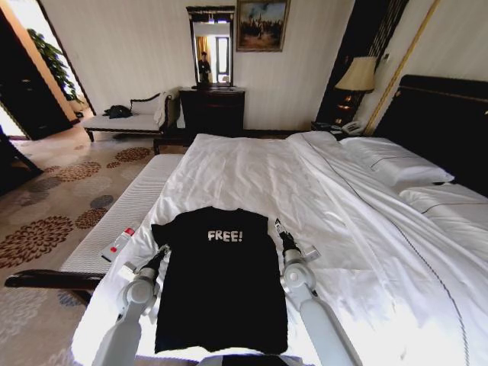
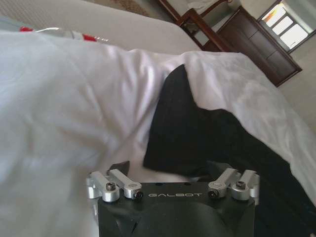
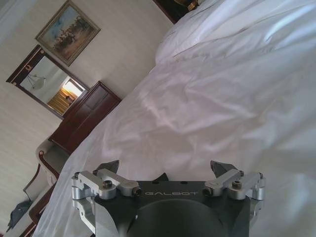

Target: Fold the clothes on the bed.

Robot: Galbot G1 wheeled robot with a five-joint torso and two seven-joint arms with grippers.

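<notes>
T-shirt [image 1: 221, 282] is the black short-sleeved one with "FREE!" in white across the chest, and it's lying flat, print side up, near the foot edge of the big white bed [image 1: 358, 229]. The collar end points toward the middle of the mattress and the hem is closest to the robot. It looks pretty neatly spread, only the left sleeve out to the side, body not folded at all yet.

Left hand [image 1: 161, 252] sits right at the shirt's left sleeve, low over the sheet. From the left wrist camera the jaws are spread apart with the black sleeve [image 2: 173, 133] lying just ahead of them, nothing pinched between them.

Right hand [image 1: 280, 229] is at the other side, just beside the shirt, also low on the sheet. The right wrist camera shows its fingers [image 3: 221, 169] held wide apart too, with only rumpled white duvet [image 3: 212, 103] ahead of them, so it isn't holding anything.

Other stuff around: a small white and red item [image 1: 120, 243] on the padded strip along the bed's left side, pillows [image 1: 396, 164] up by the dark headboard, a dark dresser [image 1: 211, 110] with a mirror against the far wall.
</notes>
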